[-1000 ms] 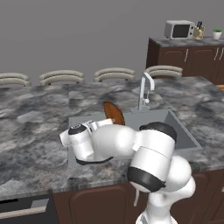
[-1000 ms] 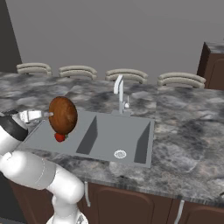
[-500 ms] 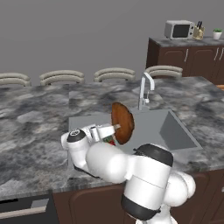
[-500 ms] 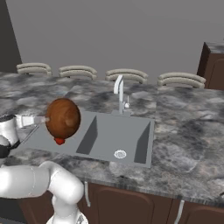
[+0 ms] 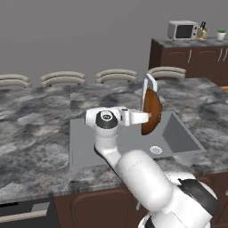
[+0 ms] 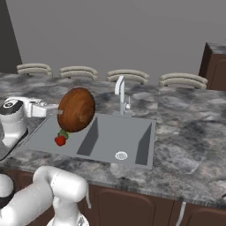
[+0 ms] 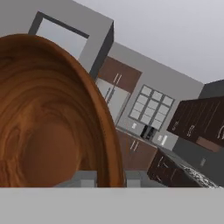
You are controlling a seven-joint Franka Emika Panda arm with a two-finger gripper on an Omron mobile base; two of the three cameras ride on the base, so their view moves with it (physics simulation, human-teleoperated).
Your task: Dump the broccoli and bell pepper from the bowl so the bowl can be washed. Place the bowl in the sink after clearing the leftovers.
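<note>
My gripper (image 5: pixel 143 117) is shut on the rim of the reddish-brown wooden bowl (image 5: pixel 152 111), which it holds tipped on edge above the grey sink (image 5: pixel 178 139). From the right, the bowl (image 6: pixel 76 109) shows its rounded underside, with the gripper (image 6: pixel 56 111) at its left edge. Just below it, the red bell pepper (image 6: pixel 60 141) and the green broccoli (image 6: pixel 64 133) lie together on the left part of the sink (image 6: pixel 132 132). In the hand view the bowl's inside (image 7: pixel 43 131) looks empty, its rim pinched in the gripper (image 7: pixel 110 179).
A curved silver faucet (image 6: pixel 120 95) stands behind the sink, and the round drain (image 6: pixel 121 155) is at its front. Marbled counter (image 5: pixel 35 129) surrounds the basin. Chair backs (image 5: pixel 62 79) line the far side. A microwave (image 5: pixel 182 30) sits on the far cabinet.
The arm has swung the tipped bowl to the right, further over the sink. The bell pepper and broccoli have stayed where they lay.
</note>
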